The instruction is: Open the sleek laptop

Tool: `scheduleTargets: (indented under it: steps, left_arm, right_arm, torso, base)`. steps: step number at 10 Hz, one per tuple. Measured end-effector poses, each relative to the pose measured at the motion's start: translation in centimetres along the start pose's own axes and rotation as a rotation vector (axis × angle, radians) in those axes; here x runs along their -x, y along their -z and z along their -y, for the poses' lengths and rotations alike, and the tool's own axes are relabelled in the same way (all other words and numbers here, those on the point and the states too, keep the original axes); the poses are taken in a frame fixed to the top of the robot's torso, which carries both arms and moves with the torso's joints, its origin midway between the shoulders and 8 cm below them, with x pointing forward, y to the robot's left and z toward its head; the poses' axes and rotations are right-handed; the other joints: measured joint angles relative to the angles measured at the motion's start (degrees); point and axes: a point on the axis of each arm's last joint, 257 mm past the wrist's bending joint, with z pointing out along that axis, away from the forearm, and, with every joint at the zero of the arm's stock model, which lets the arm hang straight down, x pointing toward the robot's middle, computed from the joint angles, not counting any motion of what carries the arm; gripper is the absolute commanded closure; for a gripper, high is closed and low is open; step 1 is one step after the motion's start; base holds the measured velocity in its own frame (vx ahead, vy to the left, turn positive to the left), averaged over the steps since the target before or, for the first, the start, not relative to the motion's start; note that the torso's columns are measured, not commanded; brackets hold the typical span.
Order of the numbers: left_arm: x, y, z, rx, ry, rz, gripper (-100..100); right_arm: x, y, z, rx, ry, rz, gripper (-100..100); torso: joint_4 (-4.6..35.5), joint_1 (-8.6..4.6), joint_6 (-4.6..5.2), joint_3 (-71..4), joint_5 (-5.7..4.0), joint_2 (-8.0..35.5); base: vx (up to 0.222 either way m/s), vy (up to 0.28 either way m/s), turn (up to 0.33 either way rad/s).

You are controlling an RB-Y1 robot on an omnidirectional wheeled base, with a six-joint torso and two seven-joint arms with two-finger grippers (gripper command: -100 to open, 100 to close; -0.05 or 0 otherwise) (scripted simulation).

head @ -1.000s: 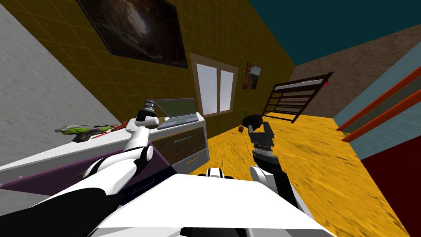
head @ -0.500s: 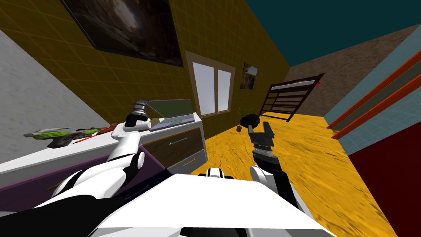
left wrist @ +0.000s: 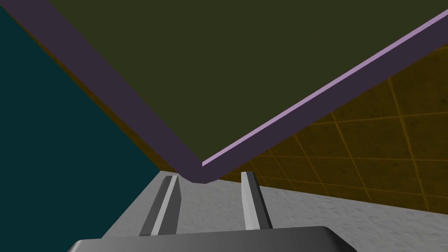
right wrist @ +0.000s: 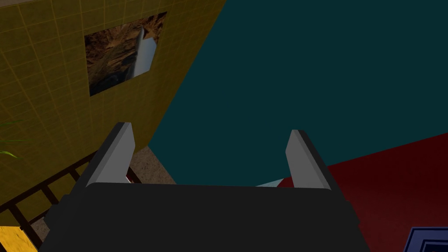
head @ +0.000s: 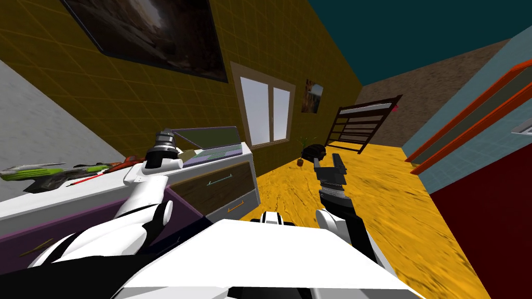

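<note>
The laptop point(head: 210, 137) stands on the white dresser top point(head: 104, 186) with its purple-edged lid raised partway over the keyboard point(head: 221, 152). My left gripper point(head: 186, 154) is at the lid's near corner. In the left wrist view that lid corner point(left wrist: 201, 173) sits just beyond and between the two fingertips of the left gripper point(left wrist: 209, 180), which stand apart without pressing it; the dark olive screen face point(left wrist: 227, 74) spreads above. My right gripper point(head: 327, 163) hangs open over the orange floor, holding nothing, as the right wrist view shows for the right gripper point(right wrist: 210, 140).
A green and grey toy point(head: 36, 174) and a red item point(head: 124, 162) lie on the dresser to the left. A purple drawer point(head: 78, 228) stands closed below my left arm. A potted plant point(head: 303, 155), a dark round object point(head: 315, 152) and a slatted frame point(head: 363, 124) stand farther off.
My head view has swung, sliding the dresser and laptop leftward in the picture. My left hand stays at the lid's corner. The right arm has not moved.
</note>
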Motion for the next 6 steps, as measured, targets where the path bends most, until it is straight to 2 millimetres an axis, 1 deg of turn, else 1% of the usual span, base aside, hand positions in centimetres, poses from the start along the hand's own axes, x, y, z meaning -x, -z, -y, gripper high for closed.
scheduleTargets:
  steps: [1,2,3,4,5,6]
  left_arm:
    - [0.0,0.4,-0.3,-0.003,-0.008,-0.004,100]
    - [1.7,0.9,-0.1,-0.02,-0.01,0.011,100]
    - [2.7,1.4,-0.1,-0.034,-0.018,0.015,100]
    - [3.0,1.8,-0.3,-0.04,-0.028,0.011,100]
    - [4.6,2.3,-0.5,-0.053,-0.034,0.022,100]
    - [5.5,2.9,-0.1,-0.076,-0.041,0.024,100]
  right_arm:
    - [0.0,0.0,0.0,0.0,0.0,0.0,0]
    - [0.0,0.0,0.0,0.0,0.0,0.0,0]
    - [0.0,0.0,0.0,0.0,0.0,0.0,0]
    - [0.0,0.0,0.0,0.0,0.0,0.0,0]
    - [0.0,0.0,0.0,0.0,0.0,0.0,0]
    - [0.0,0.0,0.0,0.0,0.0,0.0,0]
  torso:
    - [0.0,0.11,0.0,0.0,0.04,0.0]
    - [0.1,-0.17,-0.04,0.0,-0.15,0.0]
    - [0.1,-0.34,-0.02,0.0,-0.24,0.0]
    - [0.1,-0.25,0.02,0.0,-0.2,0.1]
    - [0.2,-0.35,-0.02,0.1,-0.29,0.1]
    - [0.2,-0.51,-0.03,0.1,-0.38,0.2]
  base:
    - [0.027,-0.061,-0.153]
    - [0.045,-0.062,-0.047]
    - [0.024,-0.023,0.022]
    - [0.04,-0.051,-0.129]
    - [0.041,-0.057,-0.074]
    - [0.017,-0.031,0.003]
